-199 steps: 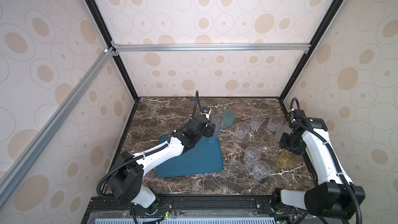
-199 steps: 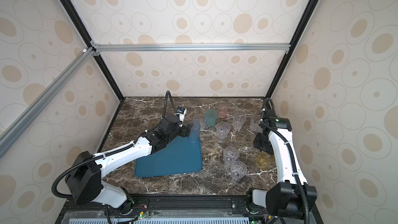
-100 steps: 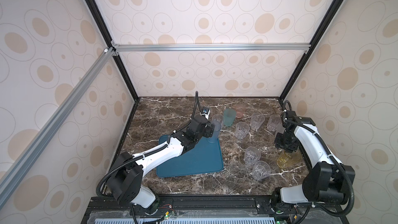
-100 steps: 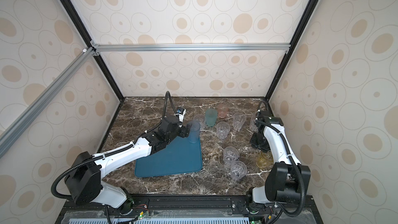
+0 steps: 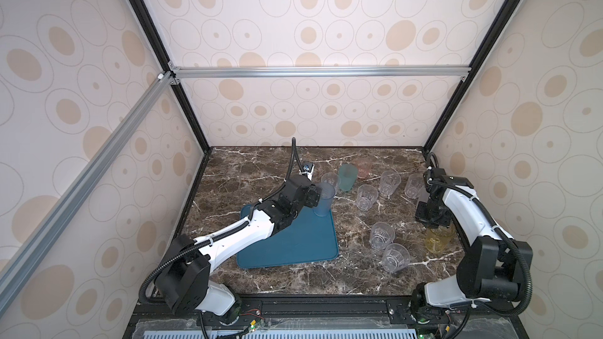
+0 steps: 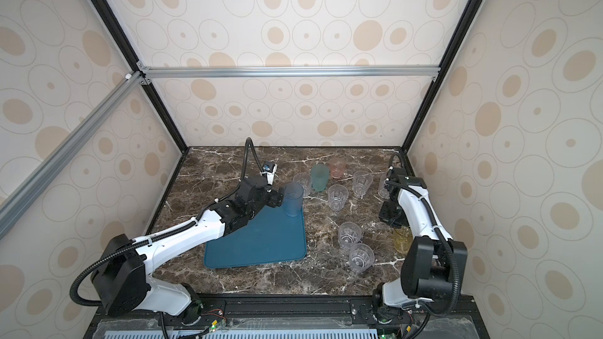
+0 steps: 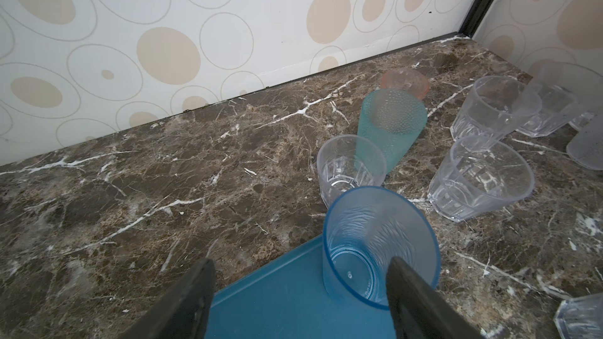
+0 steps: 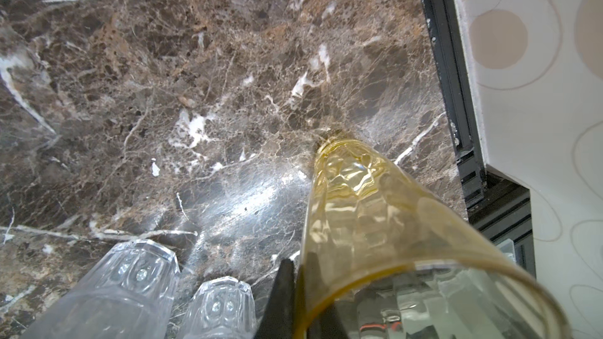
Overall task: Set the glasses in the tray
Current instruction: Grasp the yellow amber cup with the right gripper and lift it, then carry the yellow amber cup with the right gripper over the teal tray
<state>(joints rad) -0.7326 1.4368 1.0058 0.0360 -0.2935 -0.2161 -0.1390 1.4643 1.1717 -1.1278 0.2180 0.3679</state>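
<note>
Right gripper (image 8: 298, 298) is pinched on the rim wall of the yellow tumbler (image 8: 365, 210), with one finger outside the glass and the other inside it. That tumbler appears to rest upright on the marble tabletop (image 5: 248, 177), close to the right wall, so I judge it gripped but not yet lifted. Left gripper (image 7: 300, 260) has its fingers spread wide just beside the blue-grey tumbler (image 7: 375, 242), which stands upright on the far right corner of the tray (image 5: 293, 246). One finger crosses in front of this tumbler in the left wrist view; I cannot tell whether it touches the glass, but the jaws are not clamped on it. In both top views the blue-grey tumbler is the only glass on the tray, so the task looks to be at an early stage: one glass placed and one in hand. Left on the marble are the teal tumbler (image 5: 346, 177), the pink tumbler (image 5: 363, 168) just behind it, and the clear faceted tumblers (image 5: 367, 197). Six of these can be counted in a top view: one just beyond the tray's far corner, three spread toward the right arm, and two nearer the front edge. The right arm hides part of that side, so more may stand there. Most of the tray's floor is bare, which looks like room enough for the rest.
</note>
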